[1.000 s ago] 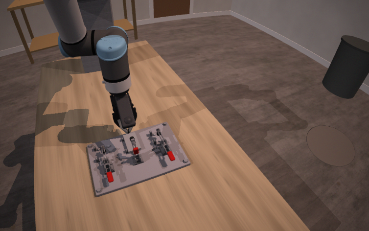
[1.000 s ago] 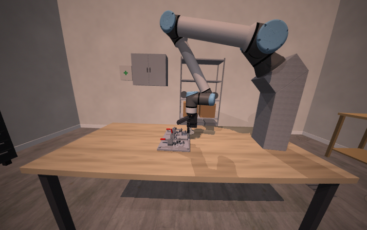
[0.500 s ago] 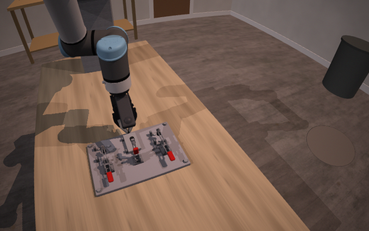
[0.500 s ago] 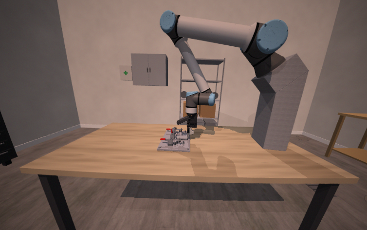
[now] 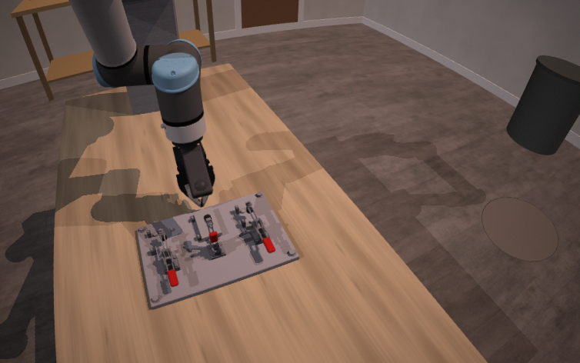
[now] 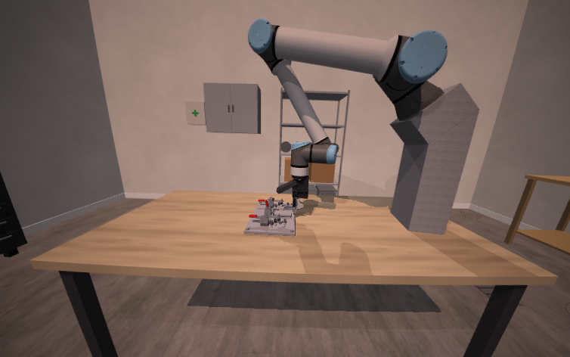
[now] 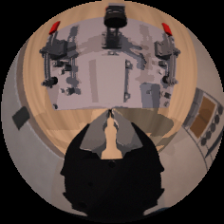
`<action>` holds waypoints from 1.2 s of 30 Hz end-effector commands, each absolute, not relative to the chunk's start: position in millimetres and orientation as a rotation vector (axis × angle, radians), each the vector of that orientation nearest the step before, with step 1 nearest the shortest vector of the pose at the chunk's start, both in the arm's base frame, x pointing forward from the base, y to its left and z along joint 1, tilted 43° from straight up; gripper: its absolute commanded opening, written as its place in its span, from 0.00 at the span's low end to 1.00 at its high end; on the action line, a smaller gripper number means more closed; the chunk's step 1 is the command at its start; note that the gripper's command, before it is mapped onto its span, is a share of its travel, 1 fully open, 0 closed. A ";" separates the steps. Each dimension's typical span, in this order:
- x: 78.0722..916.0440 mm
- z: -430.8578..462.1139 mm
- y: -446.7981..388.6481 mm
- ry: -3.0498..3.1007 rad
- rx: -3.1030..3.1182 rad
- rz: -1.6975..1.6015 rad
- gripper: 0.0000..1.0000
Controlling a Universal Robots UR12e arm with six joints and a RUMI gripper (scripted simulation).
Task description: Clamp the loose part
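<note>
Gripper [image 5: 201, 200] pressed together, holding nothing, poised at the fixture plate's [image 5: 239, 274] rear edge. Middle clamp handle [image 5: 213, 236] stands raised.

Matt grey metal fixture plate [image 5: 239, 274] on wood-grain table [image 5: 342, 308].

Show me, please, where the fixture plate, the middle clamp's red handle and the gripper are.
fixture plate [image 5: 239, 280], top view, bare front edge
middle clamp's red handle [image 5: 213, 236], top view, red grip
gripper [image 5: 201, 201], top view, between the shut fingers' tips
</note>
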State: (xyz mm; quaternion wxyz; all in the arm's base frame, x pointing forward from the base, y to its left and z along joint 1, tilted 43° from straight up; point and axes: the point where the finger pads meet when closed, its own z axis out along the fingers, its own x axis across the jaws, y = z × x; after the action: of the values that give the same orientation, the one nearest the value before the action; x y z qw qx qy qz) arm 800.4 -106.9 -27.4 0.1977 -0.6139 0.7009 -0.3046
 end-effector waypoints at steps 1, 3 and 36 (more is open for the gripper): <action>792.9 -33.9 -108.1 1.965 -1.718 -0.851 0.00; 792.8 -33.9 -108.2 1.965 -1.718 -0.851 0.00; 768.8 -1.7 -100.9 1.962 -1.716 -0.855 0.00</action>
State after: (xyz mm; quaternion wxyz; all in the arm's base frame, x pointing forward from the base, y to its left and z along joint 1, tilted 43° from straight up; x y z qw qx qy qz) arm 769.7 -99.7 -2.7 0.1979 -0.6135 0.7009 -0.3052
